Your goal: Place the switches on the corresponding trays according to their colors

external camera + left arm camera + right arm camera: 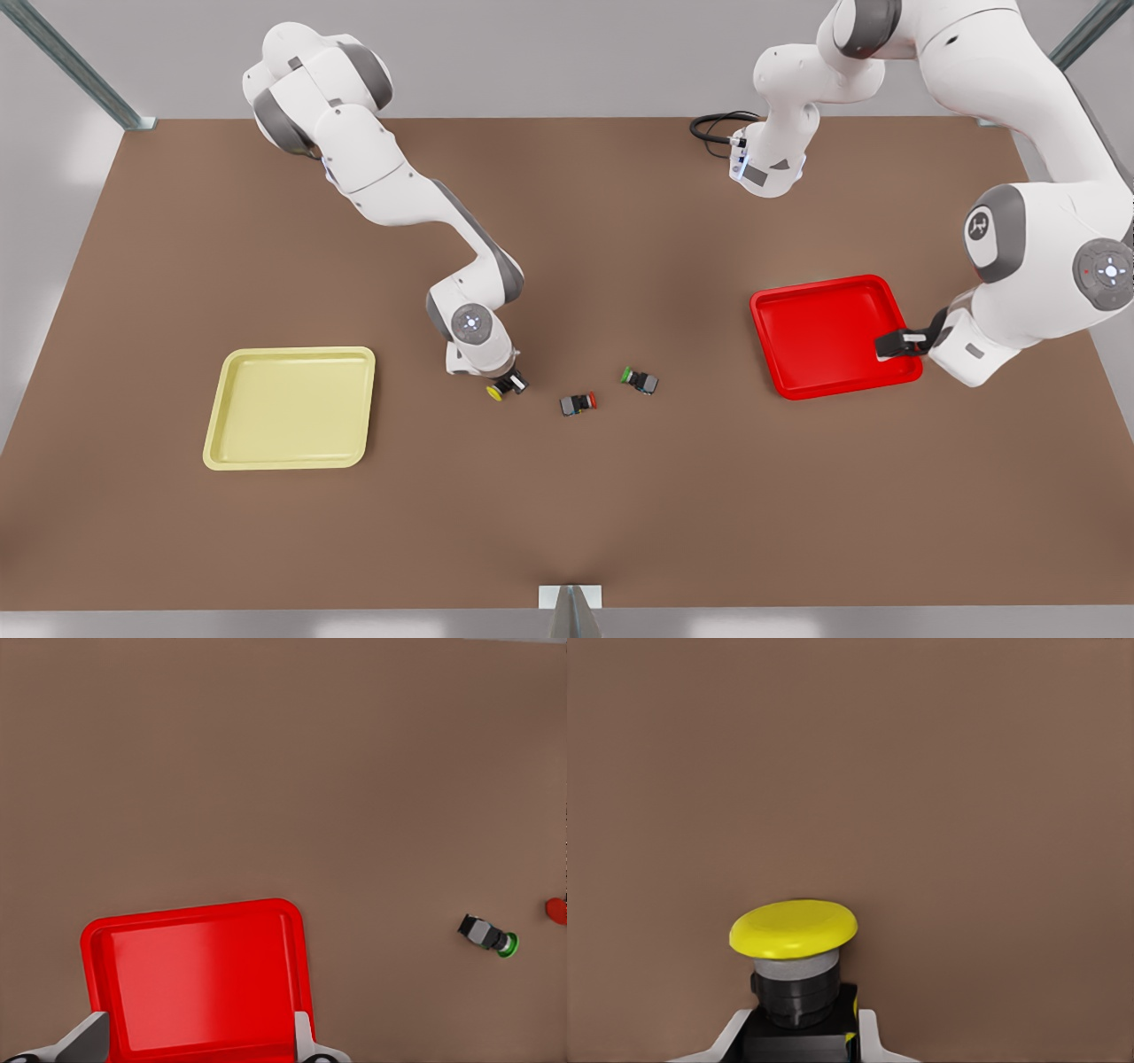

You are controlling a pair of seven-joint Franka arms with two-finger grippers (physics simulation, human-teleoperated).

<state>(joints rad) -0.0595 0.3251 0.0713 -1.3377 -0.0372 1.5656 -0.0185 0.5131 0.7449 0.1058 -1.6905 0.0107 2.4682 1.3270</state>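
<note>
My right gripper point(511, 382) point(799, 1038) is down at the table's middle, shut on the dark body of the yellow switch point(497, 391) point(794, 928), whose cap sticks out past the fingertips. The red switch point(578, 404) point(557, 910) and the green switch point(640, 379) point(487, 935) lie loose on the table just to the front view's right of it. My left gripper point(890, 346) point(195, 1047) hangs open over the red tray point(824, 346) point(195, 974), near that tray's right rim. The pale yellow tray point(292, 408) sits at the front view's left.
A black cable point(713, 128) loops at the back of the brown table point(567, 514) near one arm's base. Bare tabletop lies between the yellow tray and the switches, and between the green switch and the red tray.
</note>
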